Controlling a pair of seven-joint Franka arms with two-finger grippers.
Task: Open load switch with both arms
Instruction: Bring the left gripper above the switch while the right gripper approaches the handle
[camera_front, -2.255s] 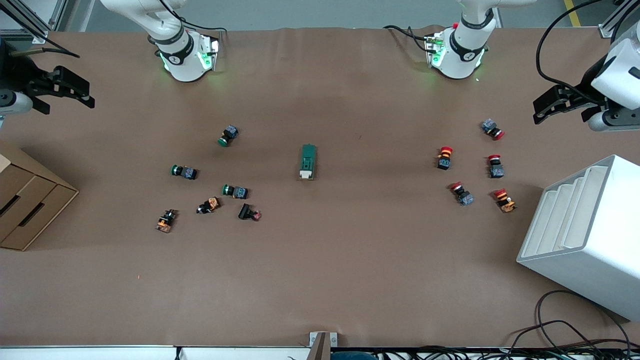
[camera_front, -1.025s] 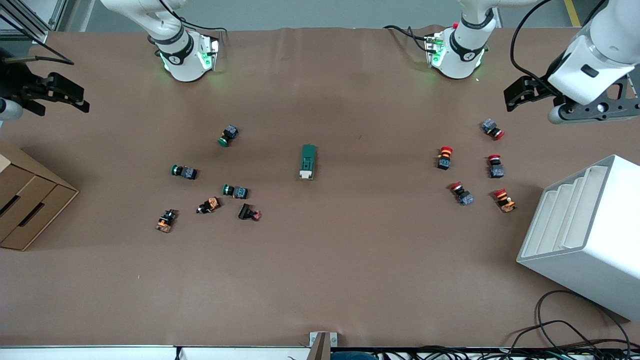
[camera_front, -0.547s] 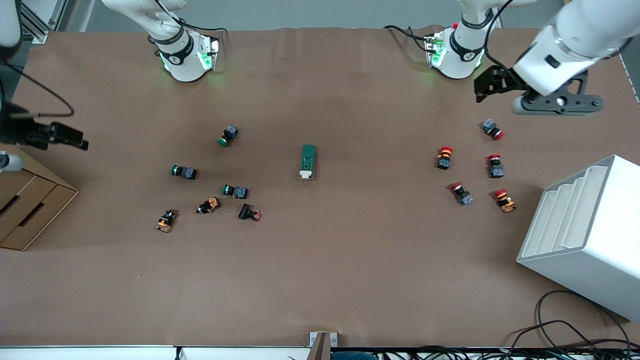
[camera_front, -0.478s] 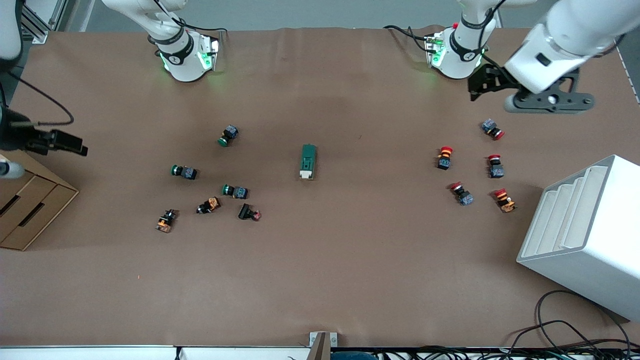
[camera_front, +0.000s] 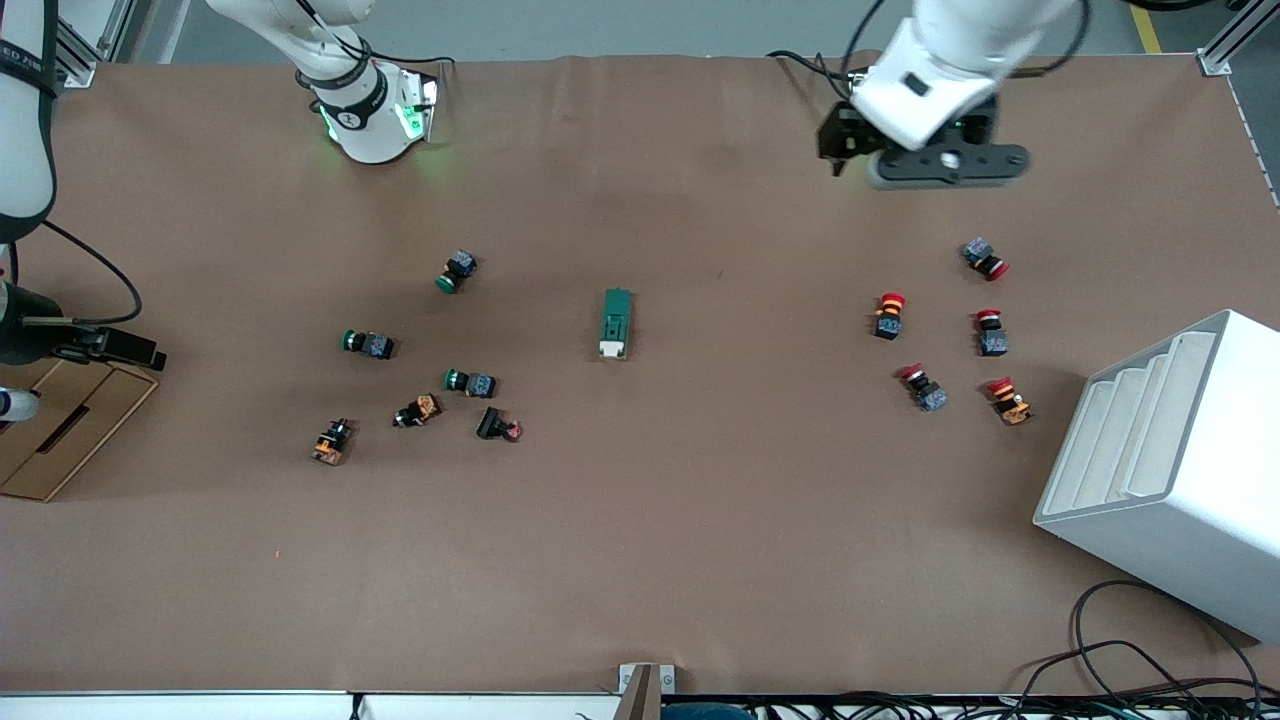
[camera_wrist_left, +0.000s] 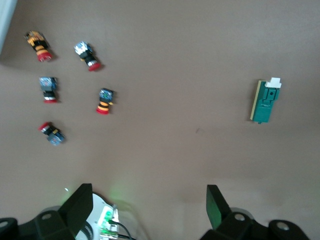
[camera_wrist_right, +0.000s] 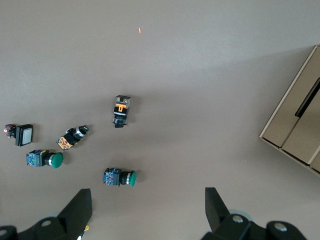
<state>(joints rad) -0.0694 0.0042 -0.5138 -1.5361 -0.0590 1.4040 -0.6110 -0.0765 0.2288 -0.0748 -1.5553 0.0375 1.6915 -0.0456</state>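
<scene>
The load switch (camera_front: 617, 323), a dark-green block whose white sliding piece points toward the front camera, lies alone mid-table. It also shows in the left wrist view (camera_wrist_left: 266, 100). My left gripper (camera_front: 833, 150) hangs open and holds nothing, over bare table beside the left arm's base; its fingers (camera_wrist_left: 216, 206) stand wide apart, well off the switch. High over bare table beside the cardboard drawer box (camera_front: 60, 440), at the right arm's end of the table, my right gripper (camera_front: 135, 352) is open and holds nothing. Its own view does not show the switch.
Green-capped push buttons (camera_front: 368, 344) and other small buttons (camera_front: 330, 442) lie scattered toward the right arm's end. Red-capped buttons (camera_front: 889, 314) cluster toward the left arm's end, beside a white stepped rack (camera_front: 1170, 470). Cables (camera_front: 1130, 660) trail at the near corner.
The left arm swung in from the table's end toward the middle, ending beside its base. The right gripper moved nearer the front camera, beside the cardboard box. The switch has not moved.
</scene>
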